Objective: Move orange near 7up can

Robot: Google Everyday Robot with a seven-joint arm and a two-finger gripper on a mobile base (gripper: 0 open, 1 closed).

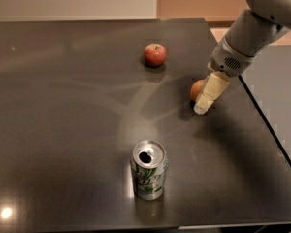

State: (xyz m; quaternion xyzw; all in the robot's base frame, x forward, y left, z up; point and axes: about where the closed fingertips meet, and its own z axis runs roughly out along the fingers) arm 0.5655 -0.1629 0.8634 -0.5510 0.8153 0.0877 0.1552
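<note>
The orange sits on the dark table near its right edge, partly hidden behind my gripper. My gripper reaches down from the upper right, and its cream-coloured end is right against the orange's right side, with the tip a little above the table surface. The 7up can stands upright near the front edge, silver with green and white markings and an opened top. It is well apart from the orange, to the front left of it.
A red apple sits at the back middle of the table. The table's right edge runs close behind the gripper. The grey arm comes in from the top right.
</note>
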